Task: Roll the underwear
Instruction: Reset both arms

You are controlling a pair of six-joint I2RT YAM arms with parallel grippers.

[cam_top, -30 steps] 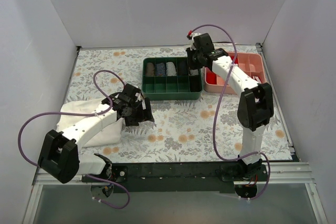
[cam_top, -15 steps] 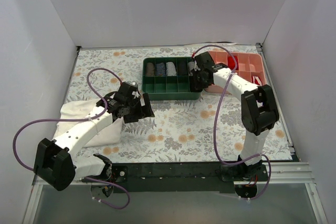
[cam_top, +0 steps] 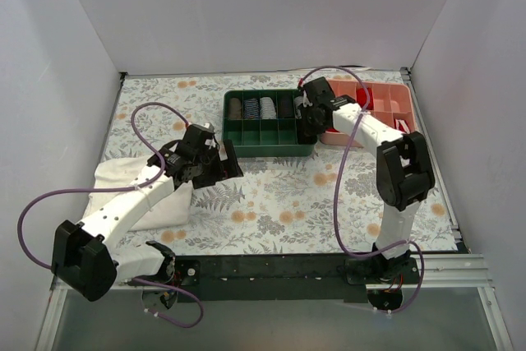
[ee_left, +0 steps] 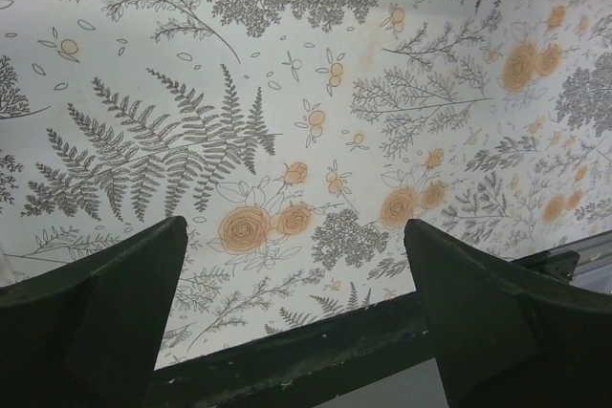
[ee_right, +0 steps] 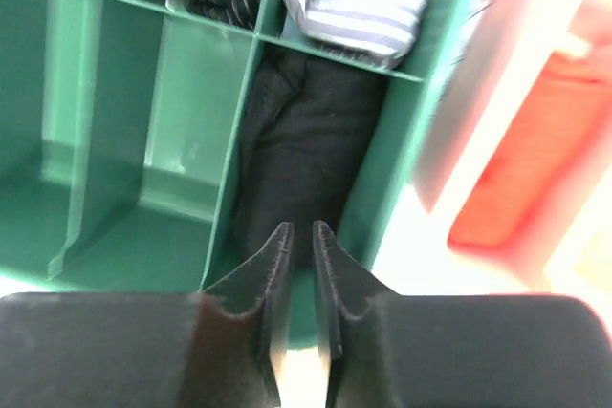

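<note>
Inside a right-end compartment of the green plastic tray (ee_right: 400, 150), we judge the black fabric underwear (ee_right: 306, 131) limp and light; pinch its top fold. Our right gripper (ee_right: 300, 228) is closed, empty; left gripper (ee_left: 295, 226) spread.

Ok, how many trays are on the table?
2. A green tray sits at the back middle, and a pink tray is right beside it on the right. None seems hidden.

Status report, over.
Left gripper open, empty, over floral tablecloth. Right gripper shut, tips at black fabric underwear inside green divided tray. Nothing in the way.
</note>
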